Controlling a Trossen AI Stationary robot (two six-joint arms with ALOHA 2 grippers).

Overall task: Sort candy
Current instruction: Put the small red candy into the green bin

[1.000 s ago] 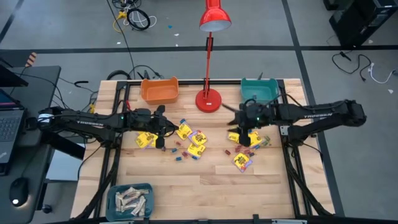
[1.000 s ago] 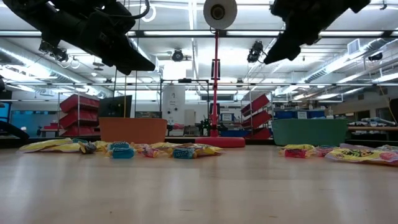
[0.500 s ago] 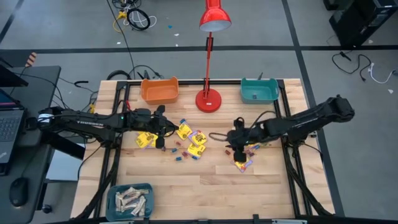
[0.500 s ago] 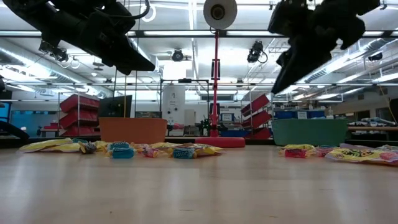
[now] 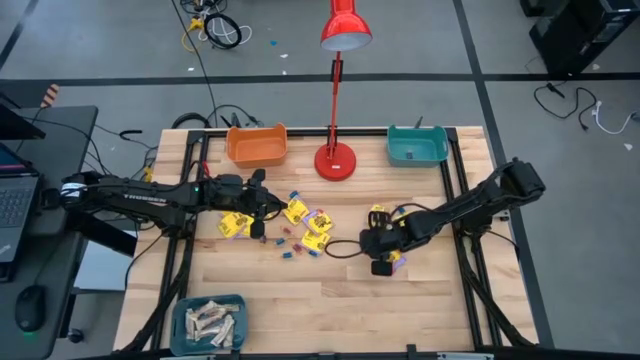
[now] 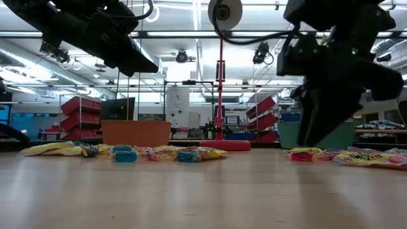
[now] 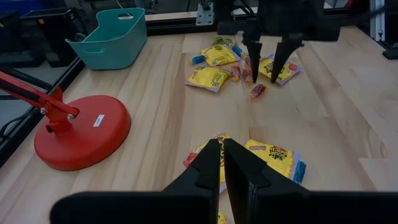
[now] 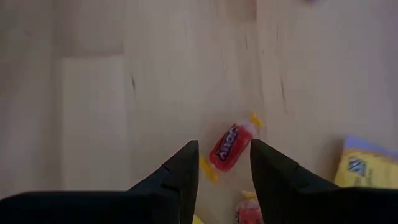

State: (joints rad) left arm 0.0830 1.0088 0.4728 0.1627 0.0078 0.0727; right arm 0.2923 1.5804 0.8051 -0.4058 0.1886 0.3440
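- We saw a red wrapped candy [image 8: 229,148] lying on the table [image 5: 330,290], between the open fingers of the right hand [image 8: 224,163].
- The left hand [image 7: 222,163], shut and empty, hung above the yellow packets [image 5: 300,215].

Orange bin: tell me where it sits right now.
In the high view, the orange bin sits at the table's far edge on the left arm's side, just left of the red lamp base.

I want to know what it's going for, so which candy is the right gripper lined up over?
The red wrapped candy with yellow twisted ends, lying alone on bare wood between the open fingers of the right gripper; the yellow packet lies off to one side.
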